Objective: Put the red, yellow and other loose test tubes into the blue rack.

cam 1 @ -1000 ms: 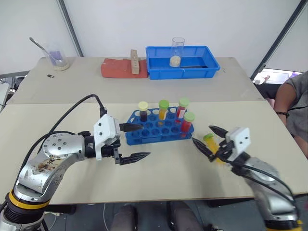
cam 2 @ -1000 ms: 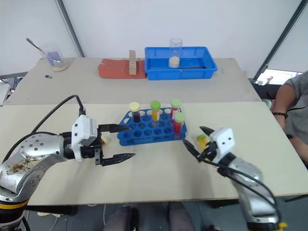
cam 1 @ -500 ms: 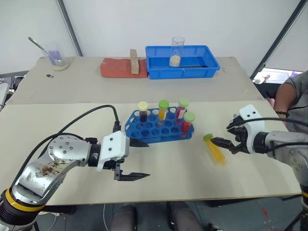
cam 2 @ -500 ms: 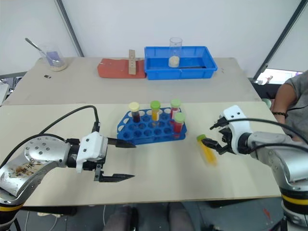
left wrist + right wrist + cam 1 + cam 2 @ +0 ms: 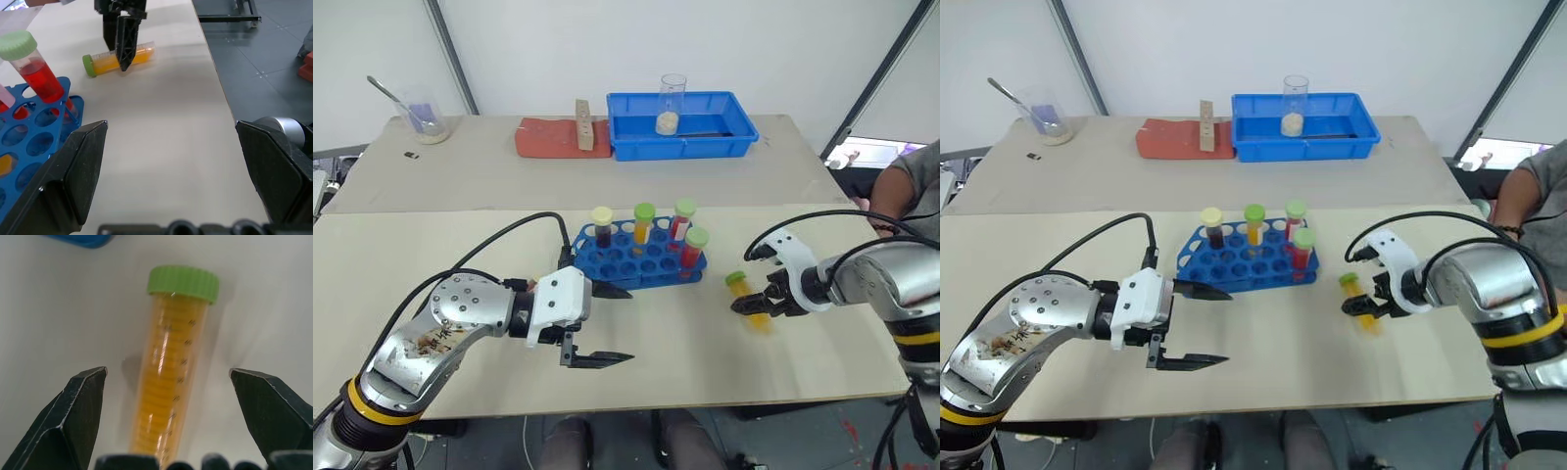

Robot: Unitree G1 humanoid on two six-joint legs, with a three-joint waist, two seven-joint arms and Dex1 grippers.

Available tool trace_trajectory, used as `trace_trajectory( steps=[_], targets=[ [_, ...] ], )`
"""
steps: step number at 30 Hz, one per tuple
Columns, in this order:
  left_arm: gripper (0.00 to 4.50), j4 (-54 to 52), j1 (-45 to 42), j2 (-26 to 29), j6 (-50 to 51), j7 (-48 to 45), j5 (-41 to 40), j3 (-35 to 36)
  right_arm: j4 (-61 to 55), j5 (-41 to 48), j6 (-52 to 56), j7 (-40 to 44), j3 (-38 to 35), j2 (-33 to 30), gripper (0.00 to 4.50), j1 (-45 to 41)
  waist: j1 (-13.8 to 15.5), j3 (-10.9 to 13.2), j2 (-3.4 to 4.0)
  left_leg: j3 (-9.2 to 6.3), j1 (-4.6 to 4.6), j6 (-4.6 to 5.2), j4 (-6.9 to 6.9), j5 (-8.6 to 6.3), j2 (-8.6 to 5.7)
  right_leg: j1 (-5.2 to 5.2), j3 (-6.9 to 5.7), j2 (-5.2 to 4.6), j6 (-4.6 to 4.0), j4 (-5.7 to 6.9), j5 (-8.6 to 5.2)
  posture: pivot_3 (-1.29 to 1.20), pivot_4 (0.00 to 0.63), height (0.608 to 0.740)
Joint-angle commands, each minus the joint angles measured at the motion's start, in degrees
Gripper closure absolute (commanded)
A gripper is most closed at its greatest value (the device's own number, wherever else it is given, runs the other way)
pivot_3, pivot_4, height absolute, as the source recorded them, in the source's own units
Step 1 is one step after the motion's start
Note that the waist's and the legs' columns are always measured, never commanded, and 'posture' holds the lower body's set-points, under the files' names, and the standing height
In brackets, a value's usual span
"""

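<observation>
Right wrist view is the one I'm flying off here: my right gripper is pointed down at the yellow tube, both fingers spread wide with the tube lying on the table between them, green cap away from the wrist. Nothing is pinched yet, the tips look clear of the plastic on both sides. From the head camera the same gripper sits right over that tube, which lies flat just right of the blue rack, near it but not touching.

Left gripper is spread wide too and empty, hovering over bare table in front of the rack's left end.

Progress-wise: four capped tubes are already standing in the rack, one with a pale yellow cap and dark liquid, then three green-capped ones, including a red one at the right end. The yellow one is the only loose tube I can spot on the table, so I'd say we're most of the way there. What's left, as I read it: close on it, tip it upright, drop it into a free hole. Plenty of empty holes in the front rows.
</observation>
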Motion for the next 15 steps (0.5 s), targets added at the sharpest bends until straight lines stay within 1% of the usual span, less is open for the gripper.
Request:
trace_trajectory(
  steps=[1,2,5,10,13,15],
  targets=[
    [0.0,-1.3,-0.3,-0.4,-1.3,0.4,0.9,0.0,3.4,-2.6,-3.5,3.6,3.8,-1.2,0.05,-3.4,0.0,0.0,0.0,0.0,-0.01,0.0,0.0,0.0,0.0,0.0,0.0,0.0,0.0,0.0,0.0,0.0,0.15,0.729],
    [0.0,-1.3,-0.2,-0.5,-1.4,0.6,1.1,-0.1,4.8,-3.2,-4.0,4.7,5.1,-1.2,0.05,-4.5,0.1,0.0,0.0,0.0,-0.01,0.0,0.0,0.0,0.0,0.0,-0.01,0.0,0.0,-0.01,0.0,0.0,0.15,0.729],
    [0.0,-1.4,0.6,-1.0,-1.6,1.0,1.8,-0.2,8.4,-4.8,-5.1,8.3,9.0,-1.2,0.82,-7.0,0.1,0.0,0.0,0.02,-0.01,0.0,0.02,0.0,0.0,0.0,0.0,-0.01,-0.01,-0.02,-0.01,0.0,0.15,0.729],
    [0.0,-1.9,2.1,-1.1,-1.6,1.2,1.9,0.0,11.4,-7.0,-6.2,11.5,11.2,-0.9,2.56,-8.6,0.1,0.0,0.0,0.0,0.0,0.0,0.01,0.0,0.01,0.0,-0.02,0.0,-0.01,0.0,0.0,0.0,0.15,0.729],
    [0.0,-1.7,2.7,-1.1,-1.8,1.3,2.2,0.1,12.2,-7.8,-6.1,12.7,11.4,-0.7,3.48,-8.8,0.1,0.0,0.0,0.01,0.0,0.0,0.02,0.0,0.01,0.0,-0.02,0.0,-0.01,0.01,0.0,0.0,0.15,0.729],
    [0.0,-1.4,3.0,-1.1,-1.9,1.4,2.3,0.3,12.4,-8.2,-5.7,12.9,10.7,-0.4,3.51,-8.7,0.1,0.0,0.0,0.01,0.0,0.0,0.02,0.0,0.01,0.0,-0.01,-0.01,-0.01,0.01,0.0,0.0,0.15,0.729]
  ],
)
